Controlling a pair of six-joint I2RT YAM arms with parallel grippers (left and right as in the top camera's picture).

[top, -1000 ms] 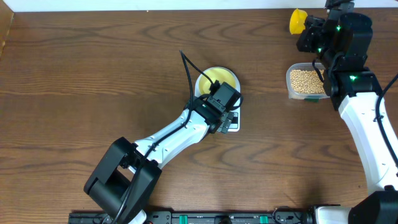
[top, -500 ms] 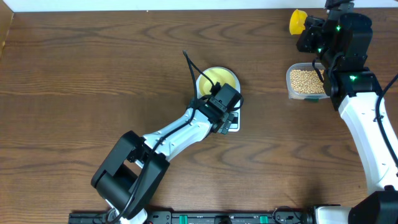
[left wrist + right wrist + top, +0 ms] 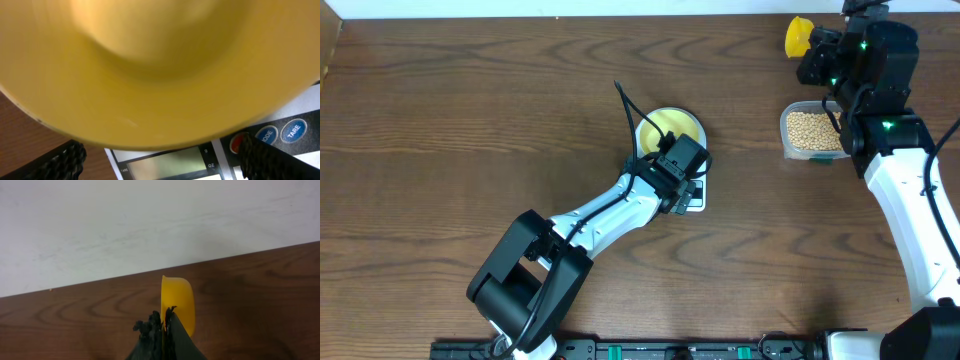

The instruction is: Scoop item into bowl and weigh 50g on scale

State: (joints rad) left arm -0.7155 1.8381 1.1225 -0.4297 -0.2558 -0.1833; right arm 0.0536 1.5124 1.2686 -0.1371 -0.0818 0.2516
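Note:
The pale-yellow bowl (image 3: pixel 670 126) stands on the white scale (image 3: pixel 697 201) at mid-table. My left gripper (image 3: pixel 675 150) is open at the bowl's near side, one finger on each side. In the left wrist view the bowl (image 3: pixel 150 65) fills the frame above the scale's display (image 3: pixel 170 165), with my open fingers (image 3: pixel 165 162) at the lower corners. The tan beans (image 3: pixel 809 128) lie in a clear container. My right gripper (image 3: pixel 820 45) is shut on the handle of a bright yellow scoop (image 3: pixel 798 35). The scoop (image 3: pixel 178 300) shows edge-on in the right wrist view. The bowl's inside looks empty.
The clear rectangular container (image 3: pixel 786 150) stands at the right, just below my right gripper. The white wall (image 3: pixel 150 225) and the table's back edge run right behind the scoop. Bare wooden tabletop (image 3: pixel 470 120) lies to the left.
The left arm's lower links have shifted a little to the right; its gripper stays at the bowl. The right arm and scoop have not moved.

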